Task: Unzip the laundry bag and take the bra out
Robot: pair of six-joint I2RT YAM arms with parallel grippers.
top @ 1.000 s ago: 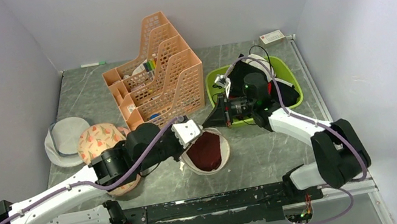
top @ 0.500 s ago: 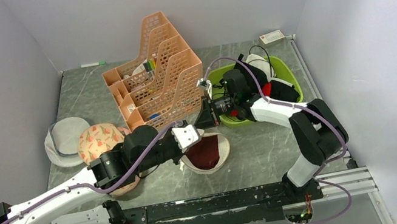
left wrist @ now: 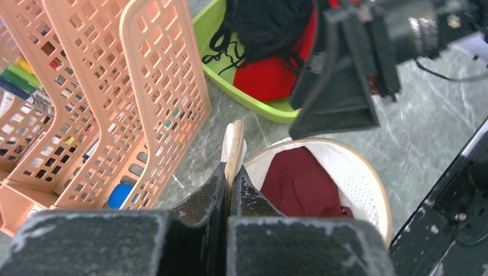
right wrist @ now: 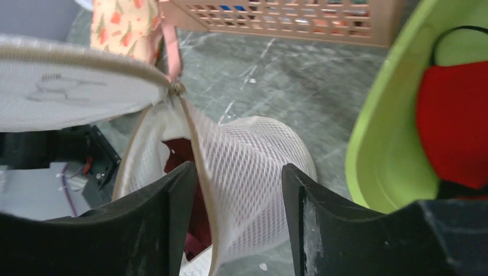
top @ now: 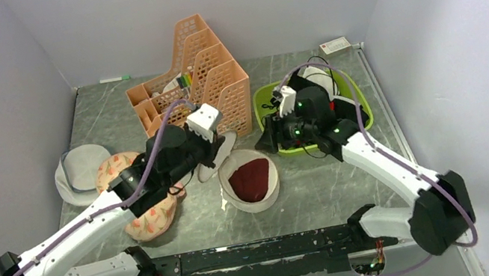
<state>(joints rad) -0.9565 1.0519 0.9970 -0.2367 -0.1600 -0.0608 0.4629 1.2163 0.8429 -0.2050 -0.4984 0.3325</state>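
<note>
Two arms work over one unzipped laundry bag [top: 271, 191], centre frame.
One peach rack [top: 220, 100] stands upper centre, one green tray [top: 261, 98] to its right; one bra [top: 251, 180] lies inside the bag. The left gripper [left wrist: 230, 178] clenches the bag's lid flap [left wrist: 233, 144]; the right gripper [right wrist: 237, 172] is spread, grasping nothing.

A round white mesh laundry bag [top: 274, 180] with beige-trimmed rims lay unzipped near the middle of the table [top: 326, 188], its open mouth facing upward. Its circular lid face [top: 223, 151], marked with a faint bra outline, stood tilted up from the far left rim, attached there by a short joined stretch. A dark maroon soft fabric bra [top: 250, 180] sat crumpled inside, wholly within the mesh wall.
</note>
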